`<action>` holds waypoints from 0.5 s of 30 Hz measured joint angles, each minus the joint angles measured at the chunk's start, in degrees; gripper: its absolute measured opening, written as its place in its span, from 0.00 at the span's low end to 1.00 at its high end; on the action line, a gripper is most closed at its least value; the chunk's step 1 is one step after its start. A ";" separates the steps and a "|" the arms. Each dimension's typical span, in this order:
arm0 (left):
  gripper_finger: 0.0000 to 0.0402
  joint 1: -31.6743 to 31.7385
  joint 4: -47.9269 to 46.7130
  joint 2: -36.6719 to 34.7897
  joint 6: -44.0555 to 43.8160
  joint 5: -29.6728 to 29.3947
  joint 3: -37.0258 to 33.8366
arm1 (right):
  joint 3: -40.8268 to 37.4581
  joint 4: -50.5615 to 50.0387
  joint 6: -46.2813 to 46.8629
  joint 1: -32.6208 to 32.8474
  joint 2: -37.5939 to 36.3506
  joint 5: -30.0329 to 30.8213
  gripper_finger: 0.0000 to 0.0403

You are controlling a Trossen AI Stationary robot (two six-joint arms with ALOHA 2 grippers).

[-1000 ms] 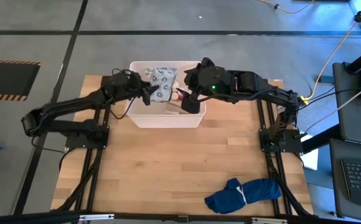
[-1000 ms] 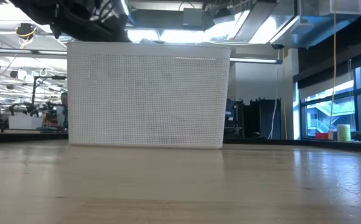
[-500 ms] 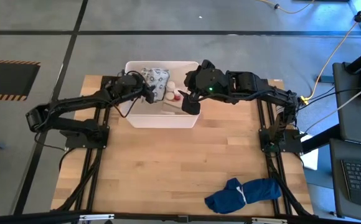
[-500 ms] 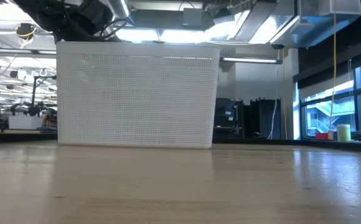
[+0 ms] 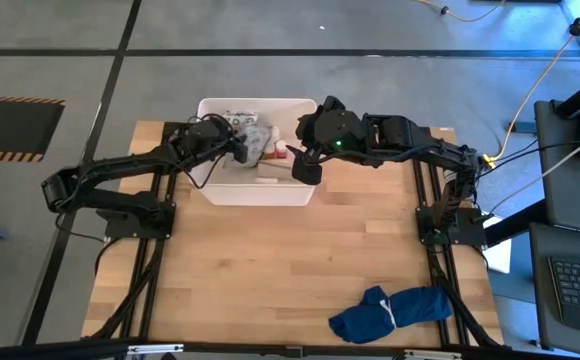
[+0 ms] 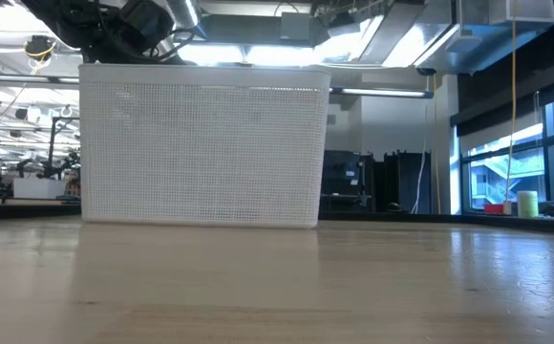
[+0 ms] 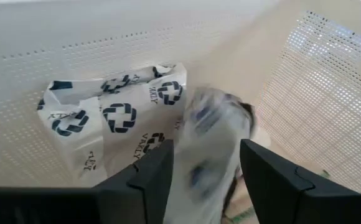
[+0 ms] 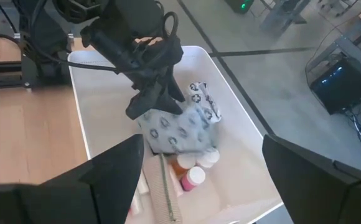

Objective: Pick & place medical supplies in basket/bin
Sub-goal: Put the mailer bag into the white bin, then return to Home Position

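The white bin [image 5: 258, 190] stands at the table's far edge, its perforated wall [image 6: 201, 143] filling the low view. My left gripper [image 5: 240, 148] reaches into it from the left, part open and letting go of a white printed soft packet [image 7: 208, 155] that shows blurred. A second printed packet [image 7: 115, 118] leans against the bin's inner wall. Below lie an orange bottle [image 8: 180, 165], a red bottle with a white cap [image 8: 193, 178] and white cylinders [image 8: 208, 155]. My right gripper [image 5: 308, 165] hovers open over the bin's right end. My left gripper releases the soft packet [image 7: 199, 180] from between its two fingers [image 7: 152, 180], coming from above and slanting down into the bin. The packet [image 8: 180, 127] falls bunched below the fingers. Its lower part reaches down to the supplies on the bin's floor.
A dark blue cloth bundle [image 5: 390, 310] lies near the table's near right corner. Bare wooden tabletop [image 5: 270, 270] stretches between the bin and the near edge. Both arm bases stand at the table's left and right sides.
The bin has slid a little toward the table's left edge. My left gripper, inside it with the packet, has shifted slightly left too, and the packet now looks more bunched than a second ago. My right gripper has hardly moved.
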 joint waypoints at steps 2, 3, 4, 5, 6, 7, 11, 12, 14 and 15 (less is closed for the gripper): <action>0.45 0.02 0.00 0.00 0.00 -0.43 0.00 | 0.00 0.00 -0.01 0.00 0.00 -0.02 0.81; 0.46 0.01 0.04 0.00 -0.02 -0.43 0.00 | 0.00 0.00 -0.01 0.00 0.00 -0.02 0.81; 0.46 0.00 0.04 0.00 -0.06 -0.43 0.01 | 0.00 0.00 -0.01 0.00 0.00 -0.02 0.81; 0.46 0.00 0.04 0.00 -0.29 -0.44 0.02 | 0.00 0.00 -0.01 0.00 0.00 -0.02 0.81; 0.46 0.00 0.05 0.00 -0.35 -0.44 0.02 | 0.00 0.00 -0.01 0.00 0.00 0.00 0.81; 0.46 0.00 0.08 0.00 -0.35 -0.44 0.02 | 0.00 0.00 -0.01 0.00 0.00 -0.02 0.81; 0.46 0.02 2.84 -0.06 -0.38 -0.61 0.02 | 0.00 0.00 0.07 0.00 -0.01 0.00 0.81; 0.46 0.02 4.15 -0.24 -0.37 -0.62 0.07 | 0.00 0.00 0.13 0.00 -0.02 -0.01 0.81; 0.46 0.00 5.58 -0.72 -0.34 -0.66 0.82 | 0.00 -0.02 0.14 0.00 -0.02 -0.01 0.81; 0.46 0.01 6.28 -0.98 -0.02 -0.72 1.34 | 0.00 -0.04 0.14 0.00 -0.02 -0.02 0.81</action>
